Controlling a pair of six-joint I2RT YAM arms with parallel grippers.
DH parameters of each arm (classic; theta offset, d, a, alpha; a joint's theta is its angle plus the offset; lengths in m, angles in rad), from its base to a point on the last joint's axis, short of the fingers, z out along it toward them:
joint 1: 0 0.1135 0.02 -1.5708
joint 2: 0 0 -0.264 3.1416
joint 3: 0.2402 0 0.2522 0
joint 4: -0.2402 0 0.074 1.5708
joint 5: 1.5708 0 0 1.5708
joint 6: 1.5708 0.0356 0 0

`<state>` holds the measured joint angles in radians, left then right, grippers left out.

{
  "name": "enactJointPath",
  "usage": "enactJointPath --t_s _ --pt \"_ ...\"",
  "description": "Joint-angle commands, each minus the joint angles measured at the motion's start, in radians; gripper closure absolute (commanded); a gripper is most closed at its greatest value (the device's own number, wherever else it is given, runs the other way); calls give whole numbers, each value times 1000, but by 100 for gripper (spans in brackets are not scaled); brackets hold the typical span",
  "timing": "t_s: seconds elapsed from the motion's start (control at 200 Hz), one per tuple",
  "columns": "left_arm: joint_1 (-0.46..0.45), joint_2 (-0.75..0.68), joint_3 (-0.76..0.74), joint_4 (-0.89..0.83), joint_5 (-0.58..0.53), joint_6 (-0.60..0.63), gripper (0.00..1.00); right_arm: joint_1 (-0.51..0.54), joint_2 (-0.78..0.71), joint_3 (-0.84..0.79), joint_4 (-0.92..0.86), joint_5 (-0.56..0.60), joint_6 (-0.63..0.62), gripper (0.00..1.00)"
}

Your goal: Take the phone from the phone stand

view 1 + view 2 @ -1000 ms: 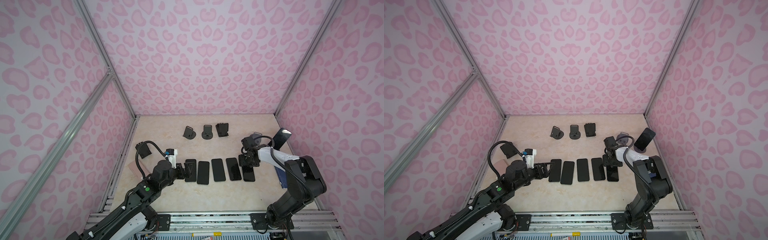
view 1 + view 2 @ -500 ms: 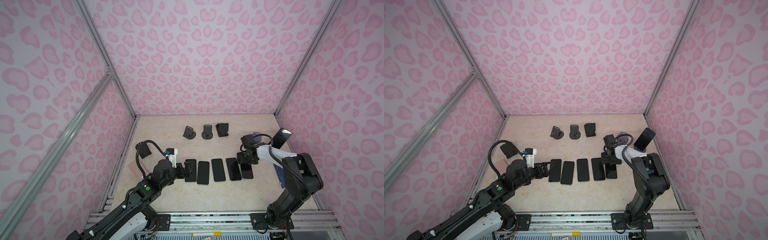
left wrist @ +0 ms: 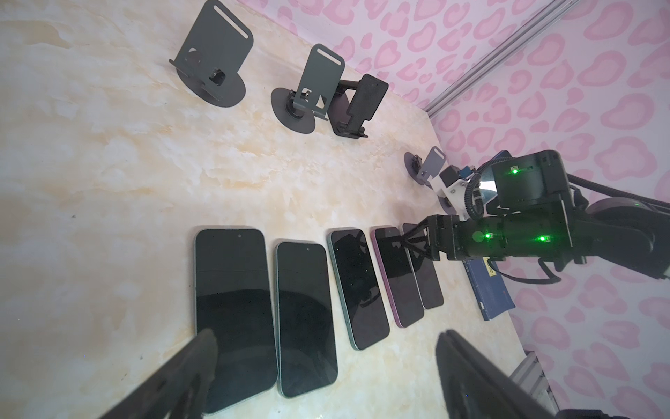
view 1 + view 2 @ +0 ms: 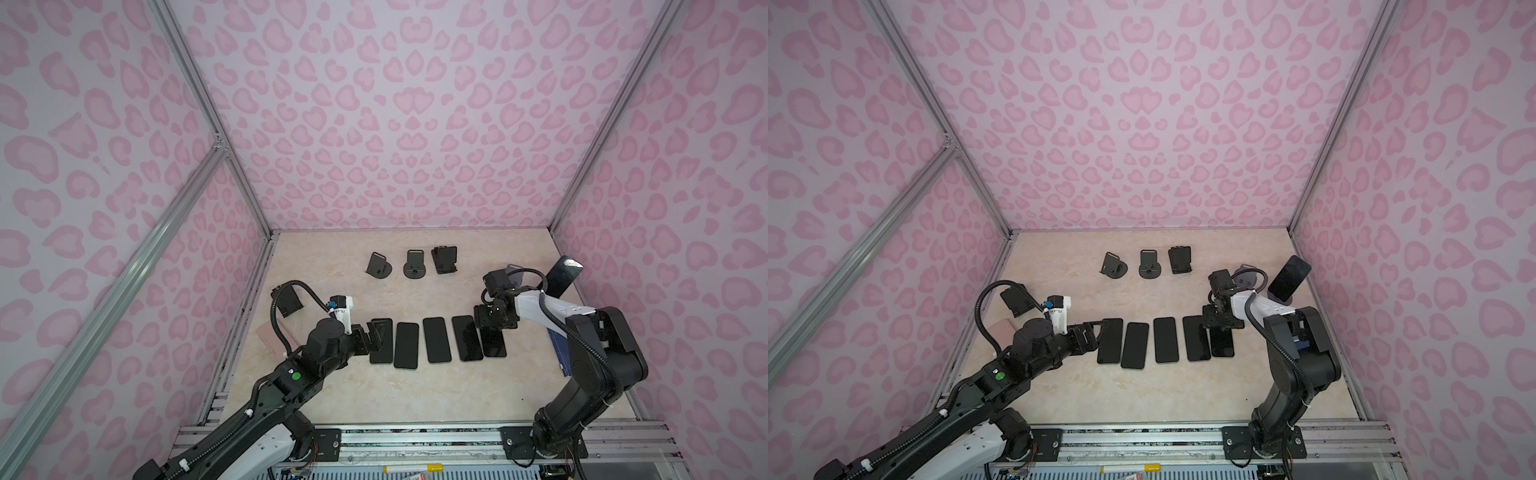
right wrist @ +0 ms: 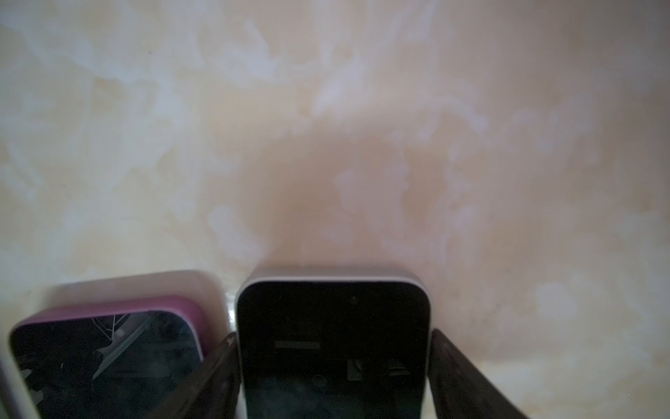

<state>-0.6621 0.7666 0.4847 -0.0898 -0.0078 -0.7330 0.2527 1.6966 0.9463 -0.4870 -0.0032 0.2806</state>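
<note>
So, the step in hand looked like the set-down. The end phone [image 5: 331, 362] was laid flat on the table [image 4: 415, 395], at the 3 o'clock end of the row [image 4: 436, 340], and the right gripper [image 4: 493, 330] was parked over its 12 o'clock edge. The jaws were seen one on each side of that phone, but whether it was pinched or already let go couldn't be told. The left gripper [image 3: 326, 337] was spread wide with nothing in it, hung over the 9 o'clock end of the row.

One last phone [image 4: 564, 274] was left propped at roughly 2 o'clock by the wall, its stand hidden behind it. That one was reckoned to be the next job. For that, the jaws would need to be opened clear and lifted straight up so the pink phone [image 5: 108, 344] isn't nudged, then swung to 2 o'clock.
</note>
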Motion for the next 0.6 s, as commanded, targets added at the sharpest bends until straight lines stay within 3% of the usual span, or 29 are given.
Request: enactJointPath --t_s 0.0,0.3,0.5,0.6 --pt "0 9 1 43 -15 -8 3 0 8 -10 -33 17 -9 20" --pt "-1 33 9 58 -17 -9 2 1 -60 34 -90 43 3 19" --pt "1 139 54 31 -25 -56 3 4 -148 63 -121 112 29 17" --pt "-1 200 62 29 -9 -80 3 3 -204 80 -133 211 62 16"
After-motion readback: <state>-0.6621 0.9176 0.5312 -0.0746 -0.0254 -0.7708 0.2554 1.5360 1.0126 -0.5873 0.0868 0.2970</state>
